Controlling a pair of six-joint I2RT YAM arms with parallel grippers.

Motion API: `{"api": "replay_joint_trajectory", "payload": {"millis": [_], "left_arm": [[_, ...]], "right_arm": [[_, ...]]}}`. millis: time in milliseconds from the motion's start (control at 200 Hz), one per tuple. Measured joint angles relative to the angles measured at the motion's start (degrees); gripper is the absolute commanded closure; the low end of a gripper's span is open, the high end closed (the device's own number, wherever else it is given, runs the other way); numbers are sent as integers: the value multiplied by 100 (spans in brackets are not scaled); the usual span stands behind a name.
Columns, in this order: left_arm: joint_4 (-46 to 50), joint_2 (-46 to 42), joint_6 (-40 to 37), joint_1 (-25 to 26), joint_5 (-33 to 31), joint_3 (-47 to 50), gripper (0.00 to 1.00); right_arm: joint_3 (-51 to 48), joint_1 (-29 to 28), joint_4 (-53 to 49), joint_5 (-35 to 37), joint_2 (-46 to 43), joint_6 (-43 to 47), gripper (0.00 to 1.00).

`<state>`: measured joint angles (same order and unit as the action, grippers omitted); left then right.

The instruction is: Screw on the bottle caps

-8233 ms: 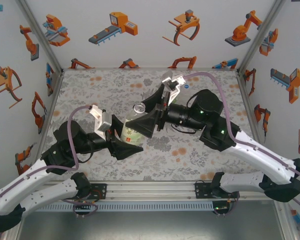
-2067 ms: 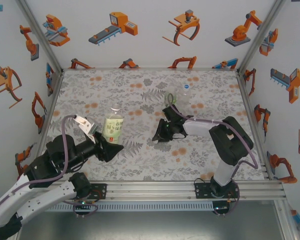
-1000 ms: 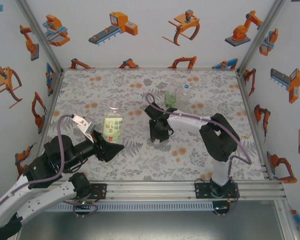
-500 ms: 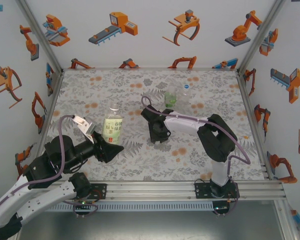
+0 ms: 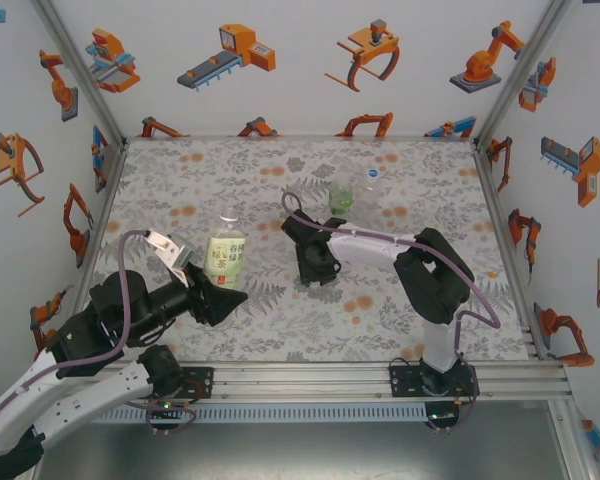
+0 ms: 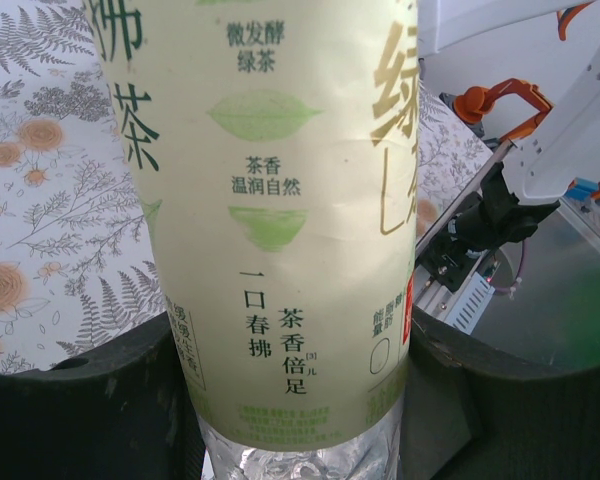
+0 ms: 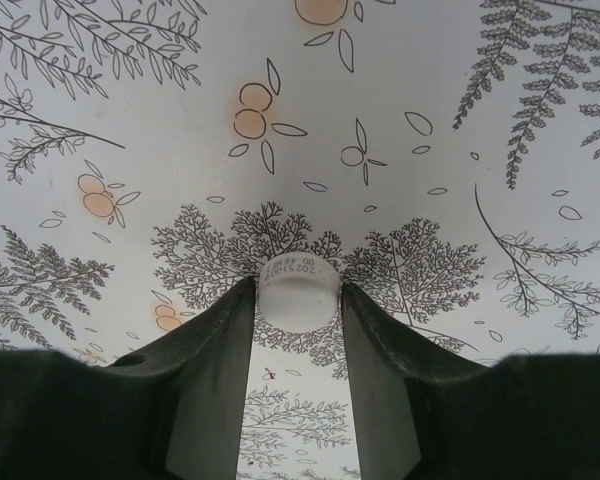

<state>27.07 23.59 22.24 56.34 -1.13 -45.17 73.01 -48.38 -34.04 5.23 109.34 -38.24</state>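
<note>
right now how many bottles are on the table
2. The labelled tea bottle is in the air left of centre, clamped by the left gripper; the green bottle and the colourless bottle stand side by side farther back, right of centre. None seems hidden.

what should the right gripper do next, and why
Probably close on the cap: the right gripper is still part open around the white cap, which sits on the table, and the left gripper holds the tea bottle upright nearby.
</note>
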Motion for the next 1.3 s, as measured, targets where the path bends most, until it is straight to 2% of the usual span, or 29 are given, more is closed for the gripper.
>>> {"api": "replay_joint_trajectory", "payload": {"millis": [310, 586, 901, 1302], "left_arm": [[-2, 94, 0, 0, 0, 0, 100], [-4, 120, 0, 0, -17, 0, 100], [-11, 192, 2, 0, -15, 0, 100], [-48, 243, 0, 0, -15, 0, 100]], "right_arm": [[87, -4, -4, 24, 63, 85, 62], [101, -4, -20, 24, 70, 81, 59], [142, -4, -74, 22, 101, 81, 60], [142, -4, -94, 20, 101, 81, 67]]}}
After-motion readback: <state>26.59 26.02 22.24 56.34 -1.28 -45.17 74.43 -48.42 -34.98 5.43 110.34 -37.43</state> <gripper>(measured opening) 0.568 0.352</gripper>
